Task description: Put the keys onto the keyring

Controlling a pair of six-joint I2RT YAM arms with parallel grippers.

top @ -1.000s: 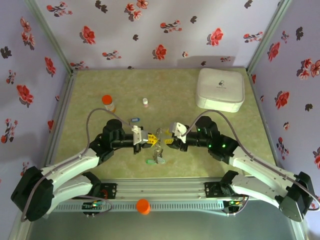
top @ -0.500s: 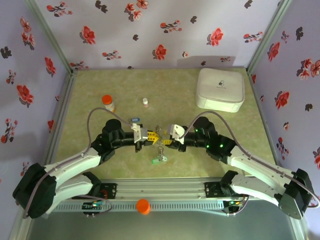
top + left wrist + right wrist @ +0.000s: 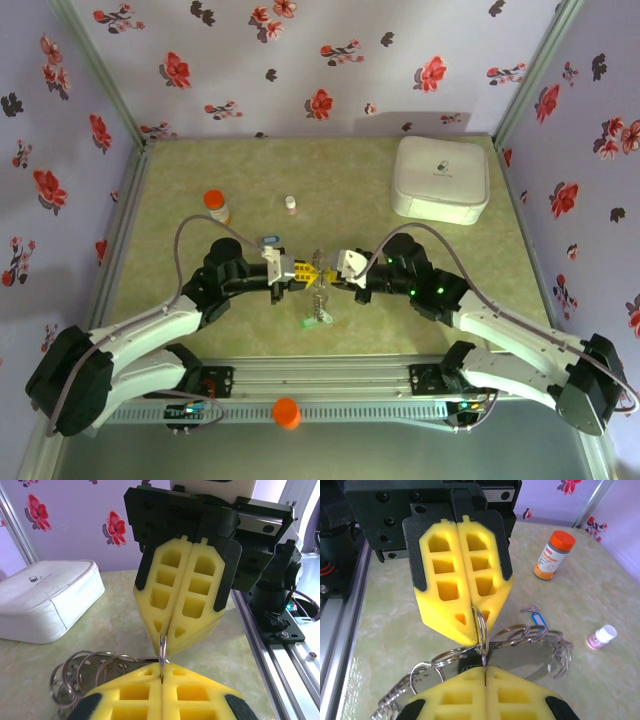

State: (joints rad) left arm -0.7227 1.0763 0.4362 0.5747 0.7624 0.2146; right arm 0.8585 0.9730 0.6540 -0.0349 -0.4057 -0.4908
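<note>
Keyring (image 3: 483,630) of thin grey metal, pinched by closed yellow-padded left gripper (image 3: 161,669) and closed right gripper (image 3: 484,671), tip to tip

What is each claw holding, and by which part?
The left claw and the right claw both pinch the keyring, gripping one upright ring of it from opposite sides.

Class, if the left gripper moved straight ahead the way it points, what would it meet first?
The right gripper: its shut yellow fingertips face the left gripper tip to tip, with just the keyring pinched by both between them. The gap looks tiny.
</note>
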